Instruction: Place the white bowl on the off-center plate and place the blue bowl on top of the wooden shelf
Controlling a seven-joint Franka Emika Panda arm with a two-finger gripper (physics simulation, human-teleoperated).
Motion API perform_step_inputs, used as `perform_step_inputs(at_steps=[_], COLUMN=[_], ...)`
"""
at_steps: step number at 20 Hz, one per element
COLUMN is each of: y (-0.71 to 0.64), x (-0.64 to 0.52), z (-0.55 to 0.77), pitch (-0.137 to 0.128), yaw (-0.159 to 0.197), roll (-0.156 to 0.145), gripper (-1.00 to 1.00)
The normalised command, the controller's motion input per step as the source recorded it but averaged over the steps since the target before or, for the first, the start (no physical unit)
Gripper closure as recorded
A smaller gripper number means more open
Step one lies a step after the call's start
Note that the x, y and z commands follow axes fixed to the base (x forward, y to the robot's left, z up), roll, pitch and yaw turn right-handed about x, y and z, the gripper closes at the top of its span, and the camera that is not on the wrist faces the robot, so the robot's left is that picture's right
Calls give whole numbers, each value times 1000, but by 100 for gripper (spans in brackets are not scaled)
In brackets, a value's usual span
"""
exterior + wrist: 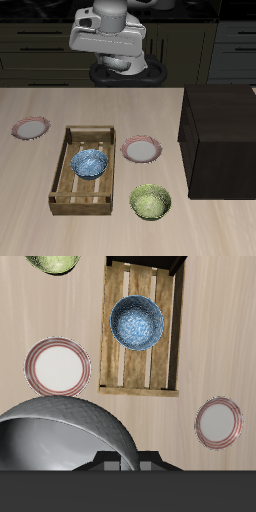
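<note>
The white bowl (60, 441) fills the lower left of the wrist view close to the camera, its greyish glossy inside showing, held up high at the back of the table. My gripper (125, 462) is shut on its rim; only the dark finger bases show. In the exterior view the gripper (118, 62) hangs high above the table's back edge, and the bowl is hard to make out there. The blue bowl (89, 163) (136, 322) lies inside the slatted crate. The off-center plate (30, 128) (218, 422) lies near the table's side edge. The wooden shelf (222, 140) stands at the other side.
The light slatted crate (84, 170) (140, 331) sits mid-table. A second pink-rimmed plate (141, 150) (57, 366) lies beside it, between crate and shelf. A yellow-green bowl (150, 202) (52, 261) sits near the front edge.
</note>
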Motion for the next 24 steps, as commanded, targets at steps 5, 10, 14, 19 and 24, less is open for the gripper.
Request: perform_step_inputs(at_steps=[5, 10, 14, 19, 24], y=[-488, -573, -649, -387, -257], x=[-131, -172, -255, -321, -289], z=[-38, 37, 50, 50, 32], pitch=[11, 11, -21, -39, -17], yaw=[11, 46, -20, 43, 24], roll=[-2, 53, -52, -3, -6], gripper=[100, 100, 100, 100, 100])
